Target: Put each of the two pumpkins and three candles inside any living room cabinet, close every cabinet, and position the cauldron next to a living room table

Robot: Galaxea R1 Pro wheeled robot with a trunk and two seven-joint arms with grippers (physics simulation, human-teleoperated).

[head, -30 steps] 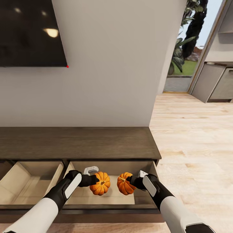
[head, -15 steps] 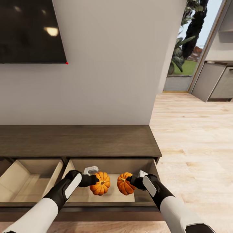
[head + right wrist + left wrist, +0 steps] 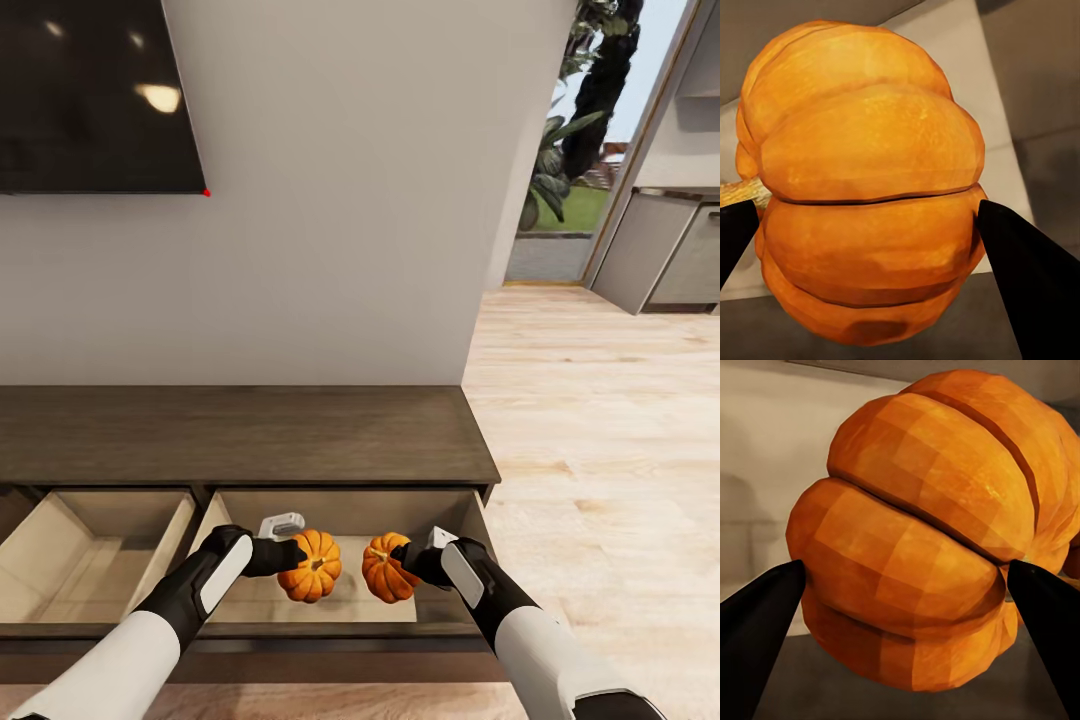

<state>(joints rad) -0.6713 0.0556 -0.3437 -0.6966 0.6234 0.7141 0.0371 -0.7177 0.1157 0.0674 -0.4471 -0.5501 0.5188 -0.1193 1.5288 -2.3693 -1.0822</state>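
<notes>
Step in hand: stowing the two pumpkins in the cabinet. Both are held over its open right-hand drawer, not yet set down.

Left hand: clenched on the left pumpkin; in the left wrist view the dark fingertips press against opposite flanks of the fruit.

Right hand: clenched on the right pumpkin; the right wrist view shows the fingers flanking its sides.

The two pumpkins hang just beside each other above the drawer floor, in front of the cabinet's flat top. A second drawer to the left of the first also stands open.

Next move, as judged: lower both arms until the fruit sits on the drawer floor, then release. The pumpkins are close together, so a slight spread would avoid a knock.

Materials: pumpkins orange, deeply ribbed, matt, with faceted lobes; likely to roll once freed. Cabinet top dark brown grained wood; drawer interiors pale, smooth board. The floor to the right of the cabinet is light plank.
</notes>
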